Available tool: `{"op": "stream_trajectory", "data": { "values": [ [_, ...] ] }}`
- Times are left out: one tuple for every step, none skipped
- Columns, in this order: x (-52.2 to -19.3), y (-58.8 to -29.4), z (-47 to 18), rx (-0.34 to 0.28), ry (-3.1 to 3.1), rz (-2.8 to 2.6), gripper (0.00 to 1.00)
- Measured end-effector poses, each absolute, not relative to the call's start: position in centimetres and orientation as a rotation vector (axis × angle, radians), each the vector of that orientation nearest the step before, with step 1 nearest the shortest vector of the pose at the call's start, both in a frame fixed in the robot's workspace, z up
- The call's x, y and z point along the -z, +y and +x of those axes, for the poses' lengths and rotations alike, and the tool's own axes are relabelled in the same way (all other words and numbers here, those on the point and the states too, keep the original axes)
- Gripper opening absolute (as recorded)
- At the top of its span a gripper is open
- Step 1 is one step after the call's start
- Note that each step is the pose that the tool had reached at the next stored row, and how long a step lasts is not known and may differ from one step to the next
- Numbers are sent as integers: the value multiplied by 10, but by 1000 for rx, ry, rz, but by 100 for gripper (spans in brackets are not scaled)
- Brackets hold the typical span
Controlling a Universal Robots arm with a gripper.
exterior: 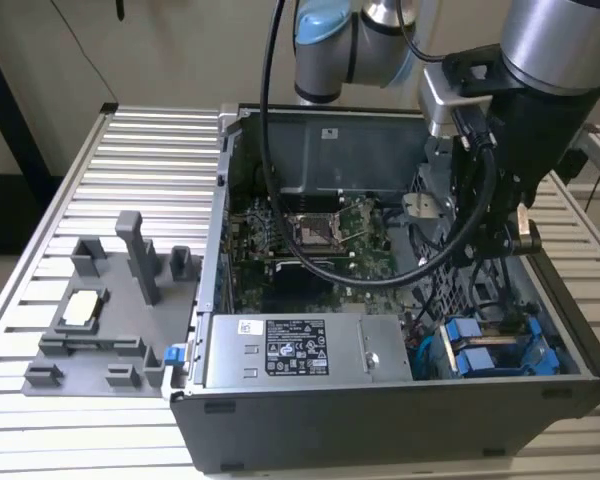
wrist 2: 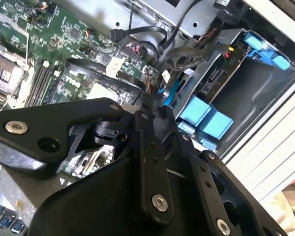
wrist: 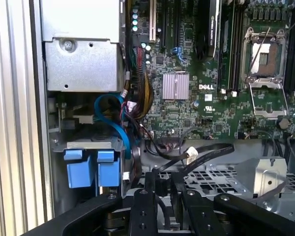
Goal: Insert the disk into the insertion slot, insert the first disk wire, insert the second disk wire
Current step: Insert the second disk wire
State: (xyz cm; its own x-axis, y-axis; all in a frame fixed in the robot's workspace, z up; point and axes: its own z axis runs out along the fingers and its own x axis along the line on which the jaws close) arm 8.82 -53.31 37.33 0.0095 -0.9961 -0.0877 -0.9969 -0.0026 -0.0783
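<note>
An open grey desktop computer case lies on its side on a ribbed aluminium tabletop. Inside it a green motherboard with an open bare CPU socket covers the floor. A grey power supply box with a white sticker sits along the near wall in the exterior view. A perforated grey metal cage lies at the exterior view's right, under the arm.

Loose cabling crowds the corner: a bundle of dark and coloured wires runs off the motherboard beside a looped blue flat cable, and a black cable with a white tag drapes across the cage edge.

The insertion slot, a dark-grey bay frame with bright blue plastic rails, sits in the near corner at the exterior view's right, hemmed by the case wall on one side and the power supply on the other. The silver-grey disk in its blue carrier appears seated in that bay, its two blue tabs facing outward.

Outside the case, at the exterior view's left, a grey moulded fixture tray occupies the tabletop.

The black fingers hang over the cage, just beside the bay, above the wire tangle. They stand narrow, near-parallel; whether they pinch a cable between them I cannot tell.
</note>
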Motion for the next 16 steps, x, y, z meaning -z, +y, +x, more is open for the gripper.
{"op": "stream_trajectory", "data": {
  "values": [
    [-373,-533,87,3,2135,-2149,28],
    [-373,-532,85,17,2138,-2154,28],
    [-373,-532,84,32,2140,-2159,28],
    [-372,-531,83,45,2142,-2162,28],
    [-372,-530,81,54,2141,-2163,28],
    [-370,-529,80,60,2139,-2162,28],
    [-369,-528,78,64,2136,-2161,28],
    [-369,-527,76,69,2132,-2159,28],
    [-368,-527,75,75,2129,-2157,28],
    [-368,-526,74,79,2127,-2156,28],
    [-367,-525,74,83,2124,-2158,28],
    [-368,-524,74,87,2119,-2164,28],
    [-368,-523,74,89,2115,-2170,28],
    [-367,-522,74,91,2112,-2174,28],
    [-367,-522,74,93,2109,-2177,28],
    [-367,-522,74,94,2108,-2179,28]
  ]
}}
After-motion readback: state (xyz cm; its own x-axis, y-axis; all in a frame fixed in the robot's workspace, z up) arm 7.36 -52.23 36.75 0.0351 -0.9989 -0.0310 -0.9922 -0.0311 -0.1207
